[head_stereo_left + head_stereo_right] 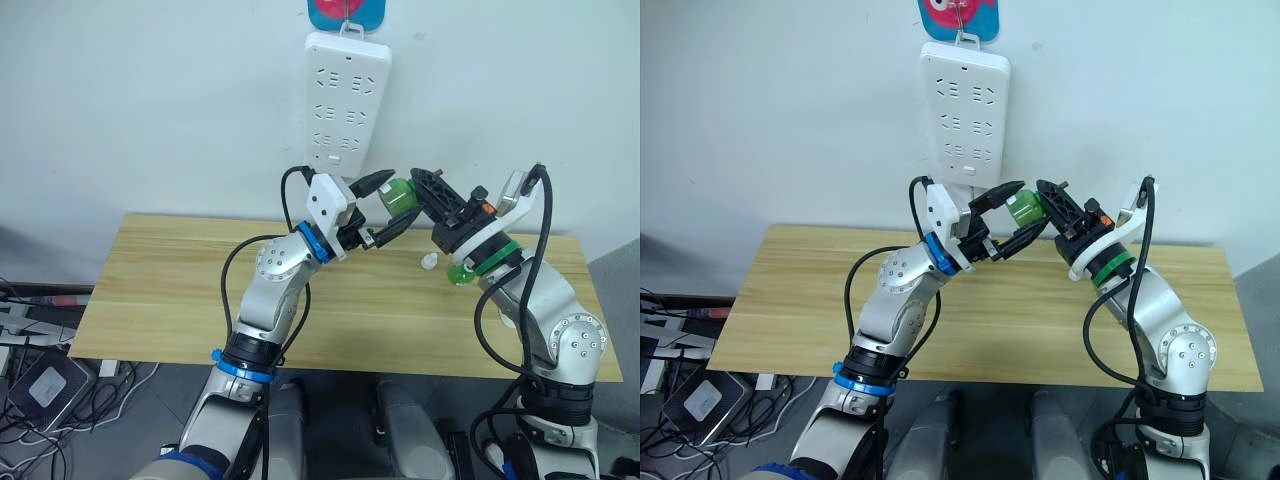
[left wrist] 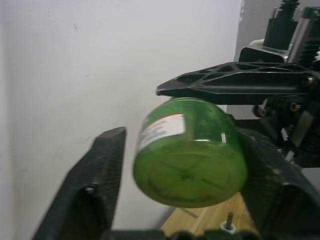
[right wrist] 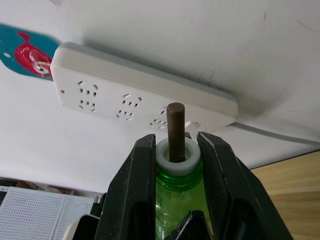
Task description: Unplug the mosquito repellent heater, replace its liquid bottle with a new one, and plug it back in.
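Two grippers meet on one green bottle under the strip.

One white strip (image 1: 347,90) hangs on the wall, with three rows of holes; one green bottle (image 1: 401,196) is up in the air just under the strip; the right gripper (image 3: 174,145) is clamped tight on the bottle's neck, by the white ring and the dark stick; the left gripper (image 1: 387,204) is spread wide around the bottle's round bottom, with a gap on one side; one wood table (image 1: 170,290) is lower down, under the strip; one small white bit (image 1: 430,262) lies on the table, under the bottle; I cannot tell if that bit is the heater.
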`<move>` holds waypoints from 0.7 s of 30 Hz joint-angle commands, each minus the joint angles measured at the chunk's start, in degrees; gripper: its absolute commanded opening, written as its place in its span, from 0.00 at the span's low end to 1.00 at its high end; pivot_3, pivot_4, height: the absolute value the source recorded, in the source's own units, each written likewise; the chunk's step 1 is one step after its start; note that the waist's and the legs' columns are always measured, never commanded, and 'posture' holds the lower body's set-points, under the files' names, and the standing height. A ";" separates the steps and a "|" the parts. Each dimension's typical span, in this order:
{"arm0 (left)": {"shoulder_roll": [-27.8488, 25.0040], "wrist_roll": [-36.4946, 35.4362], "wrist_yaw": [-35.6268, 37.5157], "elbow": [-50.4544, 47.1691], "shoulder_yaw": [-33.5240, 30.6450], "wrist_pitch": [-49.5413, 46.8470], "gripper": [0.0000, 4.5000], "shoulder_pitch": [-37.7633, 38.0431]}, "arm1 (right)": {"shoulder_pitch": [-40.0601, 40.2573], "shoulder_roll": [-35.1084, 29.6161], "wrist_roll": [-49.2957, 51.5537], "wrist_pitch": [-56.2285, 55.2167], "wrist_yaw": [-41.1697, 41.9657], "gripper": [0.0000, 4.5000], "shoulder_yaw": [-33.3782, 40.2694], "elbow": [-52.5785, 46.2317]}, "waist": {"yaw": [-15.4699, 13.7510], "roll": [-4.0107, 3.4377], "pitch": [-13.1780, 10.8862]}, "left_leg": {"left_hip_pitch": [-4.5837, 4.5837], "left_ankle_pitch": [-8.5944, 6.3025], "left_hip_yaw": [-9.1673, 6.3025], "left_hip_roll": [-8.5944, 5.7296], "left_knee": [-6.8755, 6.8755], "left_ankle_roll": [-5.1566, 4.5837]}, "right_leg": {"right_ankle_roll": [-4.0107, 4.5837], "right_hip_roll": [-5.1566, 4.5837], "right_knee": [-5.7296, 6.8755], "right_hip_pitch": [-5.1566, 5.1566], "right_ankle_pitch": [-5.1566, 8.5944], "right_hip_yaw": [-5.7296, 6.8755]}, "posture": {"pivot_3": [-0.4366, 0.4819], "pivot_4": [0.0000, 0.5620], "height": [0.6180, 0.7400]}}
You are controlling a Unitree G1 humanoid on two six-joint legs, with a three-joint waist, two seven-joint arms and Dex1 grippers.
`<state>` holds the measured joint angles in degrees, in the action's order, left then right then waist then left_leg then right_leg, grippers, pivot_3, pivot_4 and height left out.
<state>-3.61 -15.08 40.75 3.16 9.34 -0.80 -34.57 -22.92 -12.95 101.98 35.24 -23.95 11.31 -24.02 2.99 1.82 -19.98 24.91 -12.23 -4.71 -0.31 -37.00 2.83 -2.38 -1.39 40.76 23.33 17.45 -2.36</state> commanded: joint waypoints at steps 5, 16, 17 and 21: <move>0.33 -0.29 -0.73 -1.99 -0.24 1.13 0.51 -0.44 | 0.94 -1.30 0.85 -0.93 0.47 0.19 -1.17 -2.83 | 0.00 0.00 0.00 | -0.01 0.00 -0.01 0.02 0.00 0.00 | 0.00 0.02 0.01 0.00 0.00 0.01 | 0.48 0.49 1.00; -1.42 0.50 -0.05 -0.09 -0.80 1.74 0.51 -0.89 | 3.12 -12.39 0.63 6.00 3.18 0.65 -2.28 -1.29 | 0.02 0.00 0.02 | 0.00 0.00 -0.01 0.01 0.00 0.00 | 0.00 0.02 0.00 0.00 0.00 0.00 | 0.45 0.49 1.00; -1.65 0.60 0.18 0.25 -0.78 1.83 0.51 -1.10 | 4.71 -16.42 2.35 8.54 4.84 0.72 -1.10 -1.05 | -0.14 0.00 0.02 | 0.00 0.00 0.00 0.00 -0.01 0.00 | 0.00 0.01 -0.01 0.00 0.00 0.00 | 0.44 0.50 1.00; -2.29 0.30 0.83 0.22 -0.80 1.53 0.51 -1.39 | 11.19 -34.23 3.99 20.31 16.69 1.00 3.91 1.20 | -0.53 0.00 0.01 | 0.13 -0.01 0.03 -0.07 -0.02 -0.02 | 0.00 -0.05 -0.20 0.00 0.00 -0.02 | 0.44 0.53 1.00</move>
<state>-6.13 -14.22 40.93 5.40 8.41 -0.55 -35.14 -13.21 -42.52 105.19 50.29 -13.57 11.41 -22.39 2.46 1.82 -19.97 25.04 -12.25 -4.67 -0.38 -37.03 2.80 -2.38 -1.45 40.51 23.30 17.45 -2.38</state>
